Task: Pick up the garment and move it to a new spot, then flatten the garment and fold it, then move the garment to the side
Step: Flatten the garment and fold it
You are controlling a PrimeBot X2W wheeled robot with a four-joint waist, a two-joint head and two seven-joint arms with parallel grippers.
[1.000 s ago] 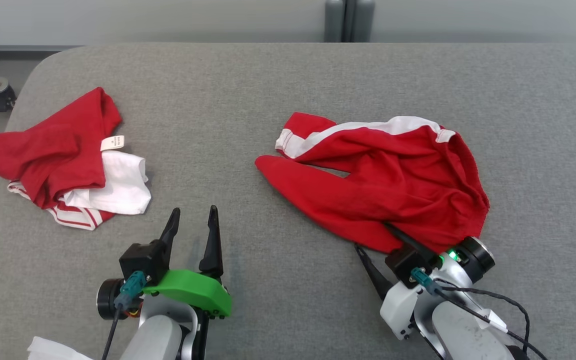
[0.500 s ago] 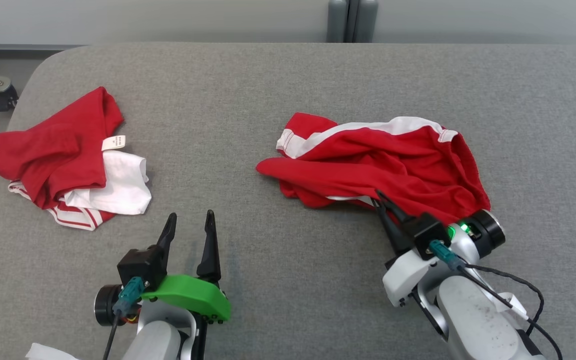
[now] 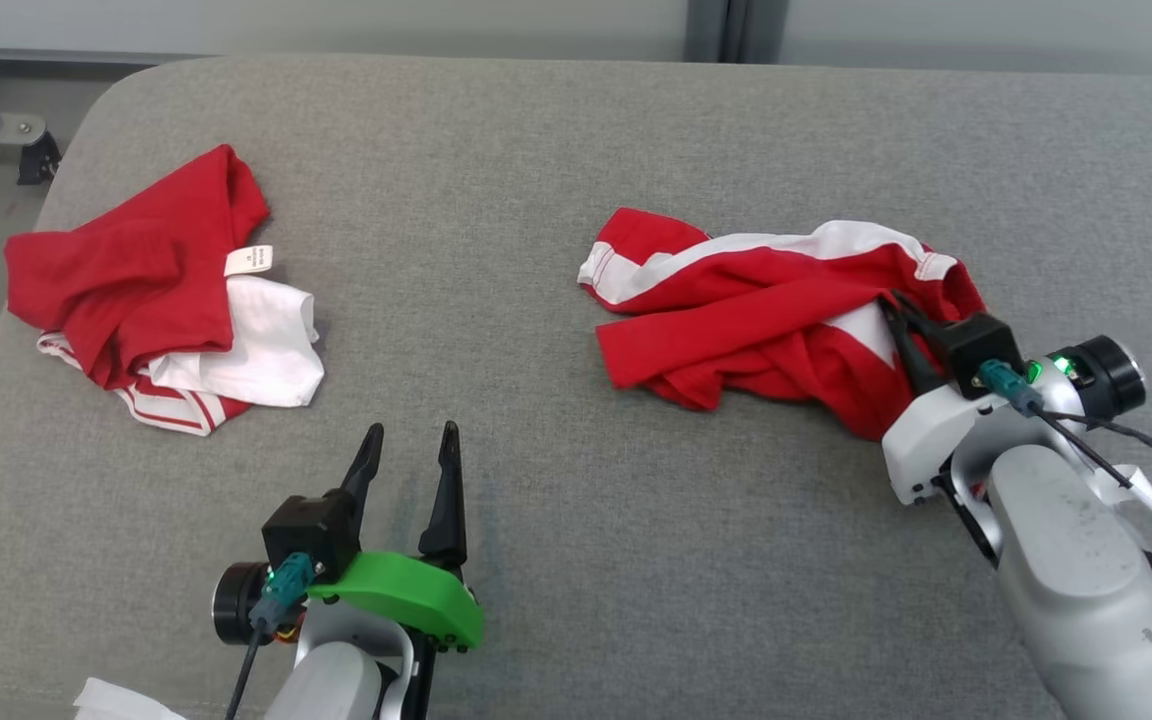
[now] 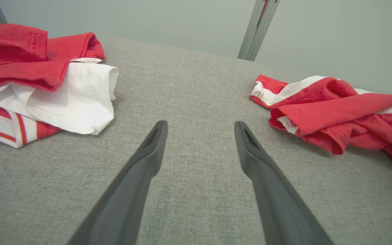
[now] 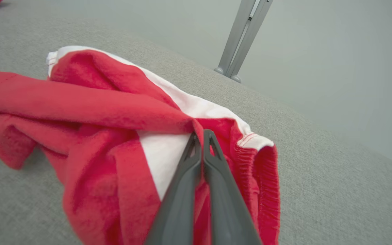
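The garment (image 3: pixel 736 320) is a pair of red shorts with white side stripes, bunched on the grey table's right half; it also shows in the left wrist view (image 4: pixel 335 112) and the right wrist view (image 5: pixel 90 112). My right gripper (image 3: pixel 898 312) is shut on a fold of its red cloth near the elastic waistband (image 5: pixel 267 183), lifting that part off the table. The fingertips (image 5: pixel 201 136) meet tightly with cloth pinched between them. My left gripper (image 3: pixel 411 440) stands open over bare table at the lower left, its fingers (image 4: pixel 155 136) wide apart and holding nothing.
A second heap of red and white clothing (image 3: pixel 156 300) lies at the table's left (image 4: pixel 39 78). The grey padded table (image 3: pixel 536 150) has a rounded far-left corner. A grey post (image 3: pixel 731 25) stands behind the far edge. Something white (image 3: pixel 116 700) sits at the lower left.
My right gripper shut on the garment's near edge, then moved up and to the right, dragging the cloth into a tighter bunch. The head camera shifted a little. The left arm stayed put.
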